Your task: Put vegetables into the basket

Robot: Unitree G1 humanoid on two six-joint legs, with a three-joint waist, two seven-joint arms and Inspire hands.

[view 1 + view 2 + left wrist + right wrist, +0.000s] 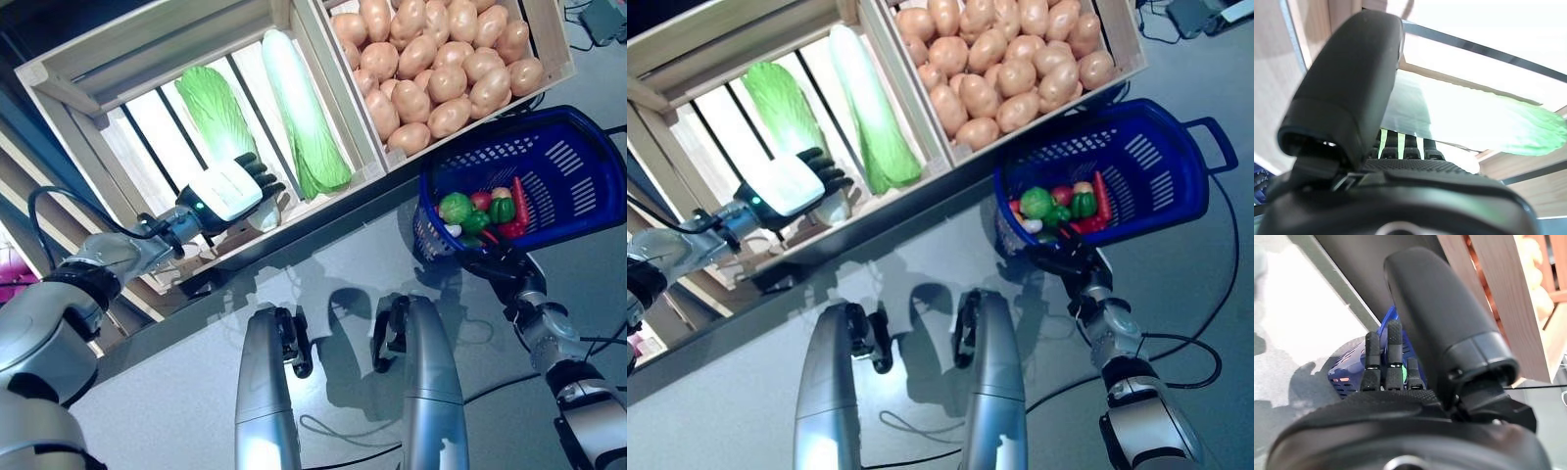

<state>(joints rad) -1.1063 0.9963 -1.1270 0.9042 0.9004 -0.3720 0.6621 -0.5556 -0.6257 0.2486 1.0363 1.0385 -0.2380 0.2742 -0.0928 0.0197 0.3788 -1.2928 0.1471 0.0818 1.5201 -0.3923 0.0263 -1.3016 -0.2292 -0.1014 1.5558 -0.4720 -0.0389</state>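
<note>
Inside wooden crate (118, 73), left hand (231, 189) open at base of lying cabbage (217, 113). Probably light, leafy, crushable; best gripped low, firmly. Right hand (1065, 258) straight-fingered against blue basket (1176, 201).
</note>
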